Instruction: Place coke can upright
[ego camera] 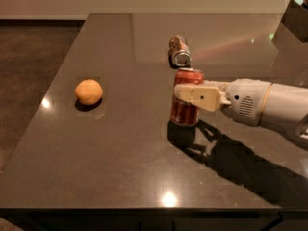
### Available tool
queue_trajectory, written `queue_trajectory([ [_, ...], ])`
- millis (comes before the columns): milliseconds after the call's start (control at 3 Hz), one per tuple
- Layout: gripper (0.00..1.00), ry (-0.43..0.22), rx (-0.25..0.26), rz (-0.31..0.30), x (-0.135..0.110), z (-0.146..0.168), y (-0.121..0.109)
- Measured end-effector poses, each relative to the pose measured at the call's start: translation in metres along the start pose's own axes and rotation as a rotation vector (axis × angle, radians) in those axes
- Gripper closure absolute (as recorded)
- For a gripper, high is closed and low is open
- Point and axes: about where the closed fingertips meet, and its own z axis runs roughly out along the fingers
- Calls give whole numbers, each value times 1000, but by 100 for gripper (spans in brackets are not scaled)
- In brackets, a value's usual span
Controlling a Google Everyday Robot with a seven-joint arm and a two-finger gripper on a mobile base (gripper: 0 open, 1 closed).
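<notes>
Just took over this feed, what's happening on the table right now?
The arm's tool reaches in from the right and is closed on the coke can, which is held slightly tilted. It has not let go yet. A second can lies on its side just behind, and an orange sits off to the left.

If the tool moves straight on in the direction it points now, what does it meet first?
The coke can: the tool is right at it, reaching from the right. Beyond, the orange may lie in line; depth is unclear.
</notes>
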Motion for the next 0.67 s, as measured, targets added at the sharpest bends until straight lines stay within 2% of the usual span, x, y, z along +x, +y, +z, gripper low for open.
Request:
queue_trajectory([
  [333, 100, -68, -32, -153, 6, 0, 11],
  [667, 100, -122, -19, -391, 16, 2, 16],
])
